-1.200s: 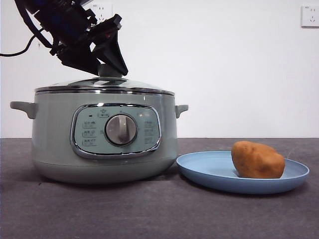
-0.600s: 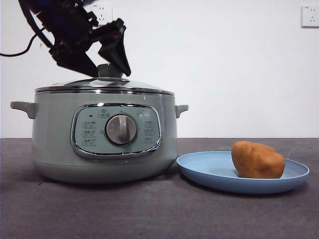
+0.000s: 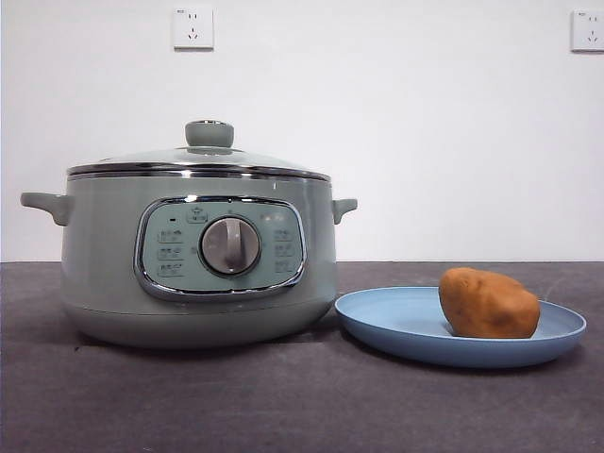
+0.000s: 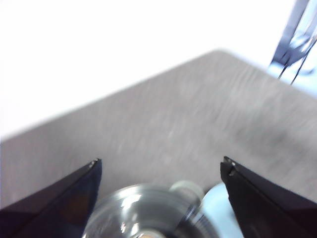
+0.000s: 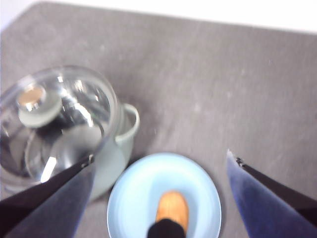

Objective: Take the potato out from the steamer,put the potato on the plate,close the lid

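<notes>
The pale-green steamer (image 3: 198, 264) stands at the left of the front view with its glass lid (image 3: 142, 160) seated on the chrome rim. The orange-brown potato (image 3: 488, 303) lies on the light-blue plate (image 3: 396, 326) at the right. No arm shows in the front view. My left gripper (image 4: 161, 160) is open and empty, high above the lid (image 4: 143, 208). My right gripper (image 5: 161, 155) is open and empty, high above the plate (image 5: 143, 198) and the potato (image 5: 173, 208), with the lid (image 5: 59, 114) beside them.
The dark grey table (image 3: 302, 406) runs to a white wall with two sockets (image 3: 192, 28) (image 3: 587, 30). The steamer's side handle (image 5: 130, 121) points toward the plate. A black frame (image 4: 292, 39) stands beyond the table's edge.
The arm that was at the lid's knob opened, rose and left the front view. The lid stays on the steamer. Potato and plate have not moved.
</notes>
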Controlling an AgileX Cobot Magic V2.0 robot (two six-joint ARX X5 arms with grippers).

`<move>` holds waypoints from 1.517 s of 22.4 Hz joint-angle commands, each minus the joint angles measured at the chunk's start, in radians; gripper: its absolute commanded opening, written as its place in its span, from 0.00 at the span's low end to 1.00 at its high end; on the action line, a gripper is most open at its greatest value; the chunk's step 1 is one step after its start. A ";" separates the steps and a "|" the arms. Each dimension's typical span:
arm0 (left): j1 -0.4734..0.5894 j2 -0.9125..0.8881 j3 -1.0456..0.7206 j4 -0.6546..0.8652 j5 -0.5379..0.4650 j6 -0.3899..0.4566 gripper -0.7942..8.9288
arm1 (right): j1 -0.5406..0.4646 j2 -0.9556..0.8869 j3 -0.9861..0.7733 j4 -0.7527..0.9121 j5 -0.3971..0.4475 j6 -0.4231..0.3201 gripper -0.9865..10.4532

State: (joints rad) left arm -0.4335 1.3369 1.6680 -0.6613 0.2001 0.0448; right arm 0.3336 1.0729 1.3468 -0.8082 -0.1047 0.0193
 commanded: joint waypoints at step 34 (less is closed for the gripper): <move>-0.018 -0.231 -0.001 -0.323 -0.042 -0.019 0.08 | 0.001 -0.023 0.047 0.014 -0.177 -0.028 0.09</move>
State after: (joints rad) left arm -0.4492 1.1091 1.6699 -0.9874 0.1593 0.0326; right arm 0.3336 1.0508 1.3914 -0.7959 -0.2852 -0.0116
